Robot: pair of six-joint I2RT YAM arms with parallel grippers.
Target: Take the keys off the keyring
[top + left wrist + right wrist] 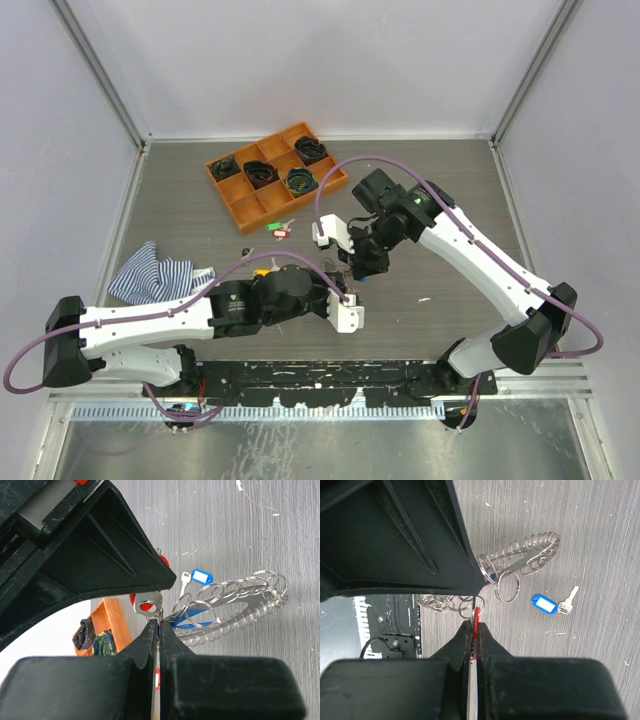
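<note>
Pinching a red tag (476,616) edge-on, the right gripper (474,625) had its fingers clenched, only a sliver of red plastic showing between the tips. The left gripper (157,627) faced it tip to tip, fingers pressed together on what looked like a thin wire ring at the near end of the keyring (240,600) — the contact itself was too fine to make out. From those left fingertips the keyring stretched away across the grey table, its loops fanned along a silver spine, with a bit of blue plastic under the loops nearest the fingers. A blue-tagged key (545,604) lay loose on the table beside the keyring, apart from both grippers. Beyond the meeting fingertips, two more tagged keys (280,228) — green and red — lay just in front of an orange tray (228,195) holding black coils. A striped cloth (160,275) lay well off to the left arm's outer side.
</note>
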